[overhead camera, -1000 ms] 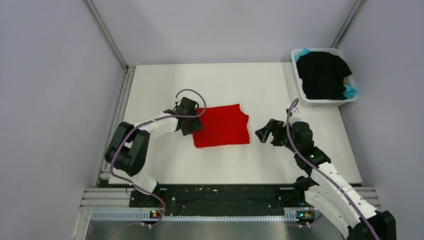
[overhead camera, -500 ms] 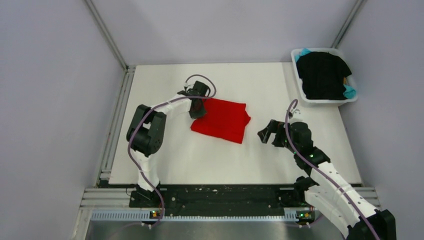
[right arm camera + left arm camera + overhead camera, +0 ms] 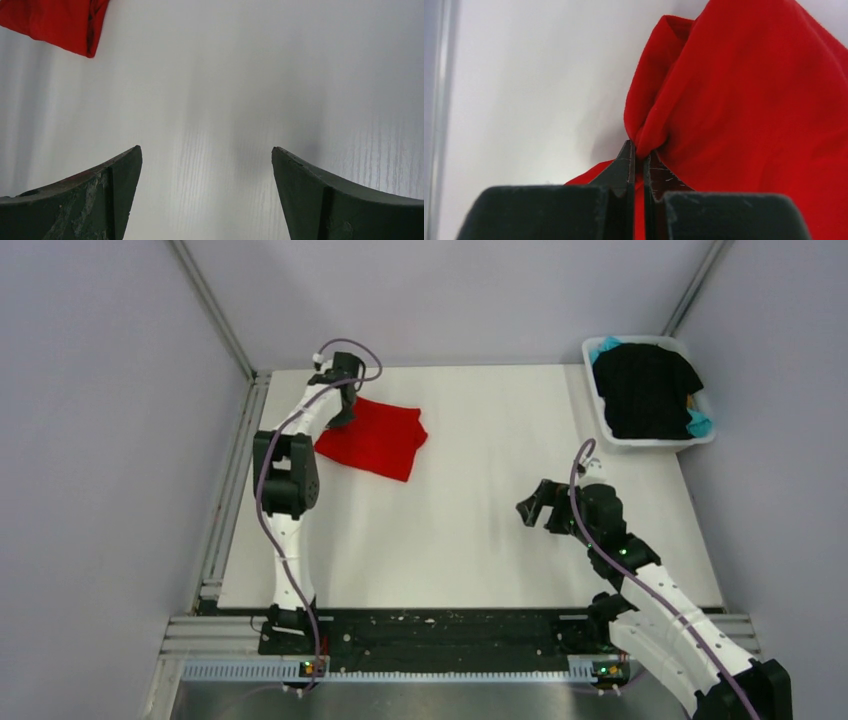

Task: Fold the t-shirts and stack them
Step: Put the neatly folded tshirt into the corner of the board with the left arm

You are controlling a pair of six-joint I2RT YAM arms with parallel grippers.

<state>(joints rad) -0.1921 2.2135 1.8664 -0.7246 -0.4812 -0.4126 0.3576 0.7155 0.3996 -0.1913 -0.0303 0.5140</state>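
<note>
Dragged leftward, red t-shirt [image 3: 375, 438], bunched in left pincer [image 3: 639, 154]

Folded red t-shirt [image 3: 372, 438] lies far left; black t-shirt [image 3: 645, 390] covers teal t-shirt [image 3: 700, 424] far right.

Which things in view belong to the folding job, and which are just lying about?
Job: red t-shirt; black t-shirt; teal t-shirt.
Lying about: white tub holding the black and teal ones; table.
</note>
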